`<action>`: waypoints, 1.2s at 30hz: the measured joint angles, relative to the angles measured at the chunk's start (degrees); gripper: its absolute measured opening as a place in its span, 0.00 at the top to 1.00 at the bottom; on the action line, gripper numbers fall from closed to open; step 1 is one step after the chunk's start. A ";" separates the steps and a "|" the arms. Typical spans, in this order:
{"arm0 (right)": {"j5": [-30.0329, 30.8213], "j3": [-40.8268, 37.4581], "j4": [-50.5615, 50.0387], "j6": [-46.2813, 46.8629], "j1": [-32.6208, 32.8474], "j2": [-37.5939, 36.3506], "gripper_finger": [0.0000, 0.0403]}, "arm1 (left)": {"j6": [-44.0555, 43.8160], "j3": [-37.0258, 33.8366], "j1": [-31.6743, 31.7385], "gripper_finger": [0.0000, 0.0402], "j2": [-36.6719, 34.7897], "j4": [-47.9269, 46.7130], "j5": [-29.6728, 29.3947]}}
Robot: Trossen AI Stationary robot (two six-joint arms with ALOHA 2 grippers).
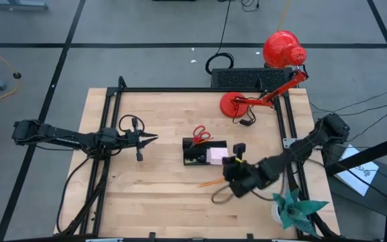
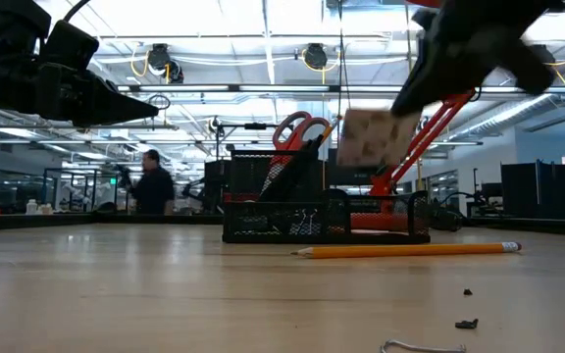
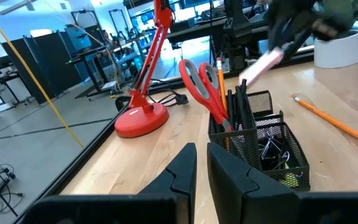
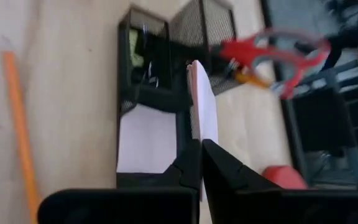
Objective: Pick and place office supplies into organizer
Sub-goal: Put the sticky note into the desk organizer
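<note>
This is a robotics lab or workshop in a large open industrial hall. Beyond the wooden bench (image 1: 153, 195), the low view shows rows of strip lights (image 2: 263, 59) and ducts under a high ceiling, more framed workstations, and a person (image 2: 152, 183) standing among them. The grey floor (image 1: 146, 27) around the bench carries taped lines and trailing cables (image 1: 368, 104).

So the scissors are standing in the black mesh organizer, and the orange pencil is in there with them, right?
Yes. The scissors do stand in the organizer with an orange pencil, and the low view shows another orange pencil lying flat on the table in front of it.
</note>
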 joint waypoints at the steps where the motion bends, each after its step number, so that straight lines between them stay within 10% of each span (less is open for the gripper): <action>1: -1.08 -1.46 2.30 -0.86 -1.27 0.03 1.00 | 0.00 0.00 -0.01 0.88 0.00 0.00 0.00; 9: -8.39 -9.70 18.91 -8.83 -8.48 0.03 1.00 | 0.33 0.00 0.00 0.88 0.00 0.00 0.00; 36: -16.63 -12.11 19.86 -7.93 -14.04 0.03 1.00 | 0.24 0.00 -0.01 0.88 -0.01 0.02 -0.04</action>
